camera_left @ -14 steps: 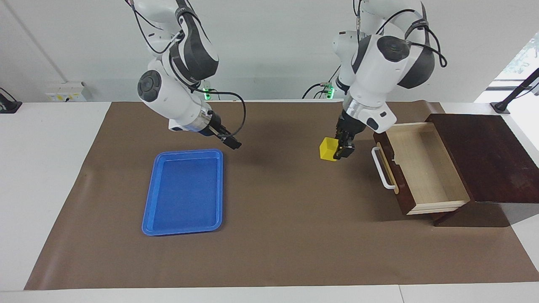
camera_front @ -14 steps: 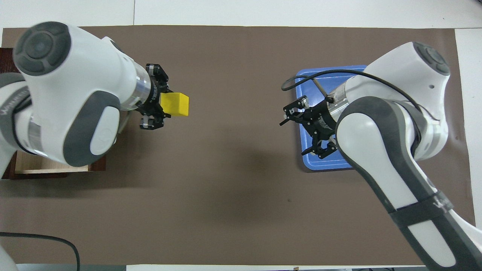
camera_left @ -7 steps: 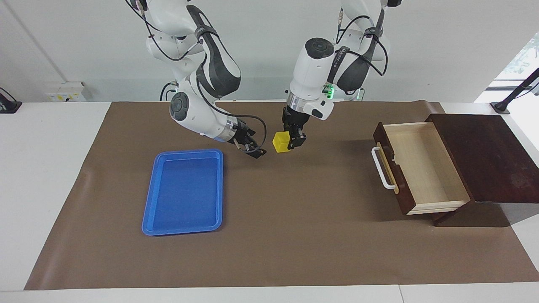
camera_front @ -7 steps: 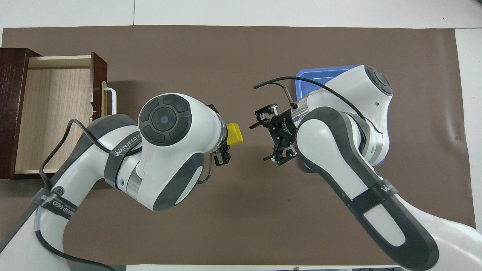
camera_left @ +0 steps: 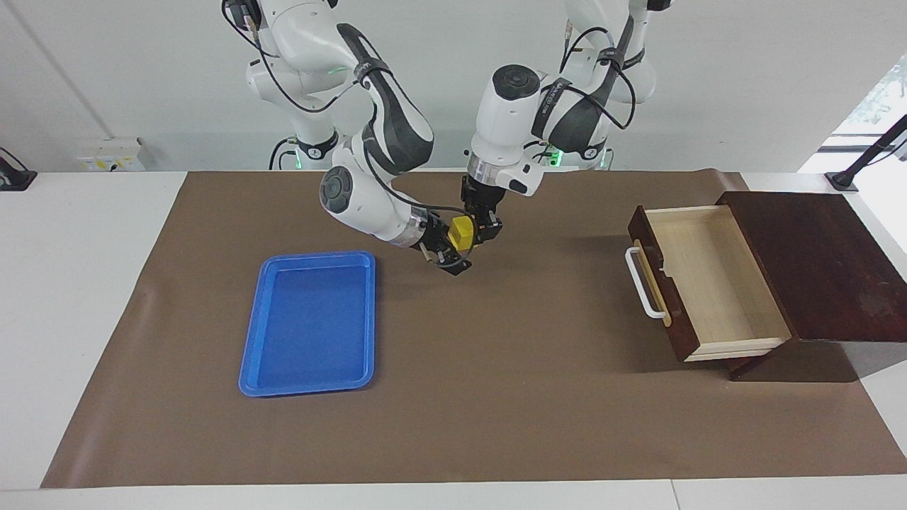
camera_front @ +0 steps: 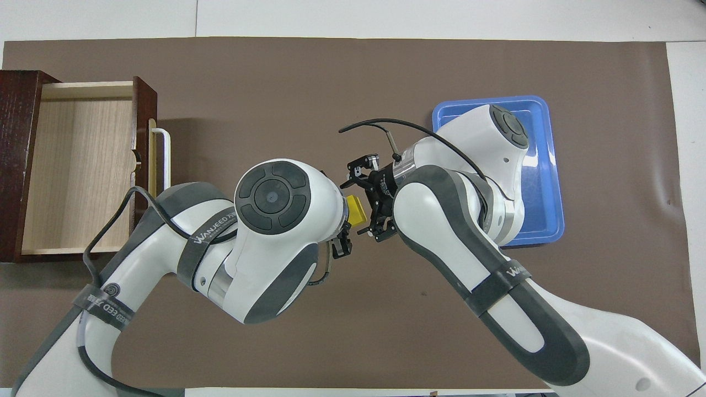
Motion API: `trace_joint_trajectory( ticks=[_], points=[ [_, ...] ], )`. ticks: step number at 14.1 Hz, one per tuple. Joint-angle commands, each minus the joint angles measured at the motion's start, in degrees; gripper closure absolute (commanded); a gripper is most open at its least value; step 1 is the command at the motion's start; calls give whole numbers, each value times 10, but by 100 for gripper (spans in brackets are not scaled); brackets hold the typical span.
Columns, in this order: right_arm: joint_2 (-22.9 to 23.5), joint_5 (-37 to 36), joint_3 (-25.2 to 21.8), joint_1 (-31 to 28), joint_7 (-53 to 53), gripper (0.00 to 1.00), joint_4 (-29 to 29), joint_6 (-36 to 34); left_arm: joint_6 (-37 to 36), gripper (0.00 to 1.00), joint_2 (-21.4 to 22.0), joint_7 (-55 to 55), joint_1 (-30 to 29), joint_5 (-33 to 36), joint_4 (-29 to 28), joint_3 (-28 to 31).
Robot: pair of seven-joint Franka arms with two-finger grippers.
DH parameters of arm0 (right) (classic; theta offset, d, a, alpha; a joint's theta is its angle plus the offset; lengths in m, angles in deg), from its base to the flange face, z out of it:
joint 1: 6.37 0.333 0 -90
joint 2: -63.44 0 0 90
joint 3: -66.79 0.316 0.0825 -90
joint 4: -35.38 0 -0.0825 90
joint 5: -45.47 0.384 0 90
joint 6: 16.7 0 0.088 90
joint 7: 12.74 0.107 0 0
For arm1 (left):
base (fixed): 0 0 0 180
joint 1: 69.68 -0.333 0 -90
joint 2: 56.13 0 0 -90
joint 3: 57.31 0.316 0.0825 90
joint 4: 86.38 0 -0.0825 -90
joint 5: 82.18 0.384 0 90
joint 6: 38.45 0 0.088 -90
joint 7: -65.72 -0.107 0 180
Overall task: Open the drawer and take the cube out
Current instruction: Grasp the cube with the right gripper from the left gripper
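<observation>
"WANJEED" on the dark band of the left arm (camera_front: pixel 212 234)

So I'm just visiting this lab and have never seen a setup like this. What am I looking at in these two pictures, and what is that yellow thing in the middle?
These are two white robot arms at one table, each ending in a black two-finger pincer. One picture faces the robots from across the table; the other looks steeply down from above their own end, so its sides are swapped.

On the brown mat lie a flat blue plastic tray toward the right arm's end and a dark wooden box with its drawer pulled open toward the left arm's end. The drawer looks empty.

The small yellow cube is held above the mat's middle by the left pincer, shut on it. The right pincer is open right beside the cube, probably to take it over.
</observation>
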Motion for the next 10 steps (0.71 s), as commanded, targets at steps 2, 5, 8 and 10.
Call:
trace_joint_trajectory(
  ticks=[2, 5, 8, 10],
  points=[
    [9, 9, -1, -3, 10, 0, -19, -4, 13, 100, 16, 10, 9, -4, -20, 11],
    [9, 8, -1, 0, 10, 0, -20, -5, 14, 100, 16, 10, 9, -4, -21, 11],
    [8, 8, -1, 0, 10, 1, -20, -5, 13, 100, 16, 10, 9, -4, -21, 12],
    [8, 8, -1, 0, 10, 21, -20, -5, 13, 100, 16, 10, 8, -4, -21, 11]
  ],
)
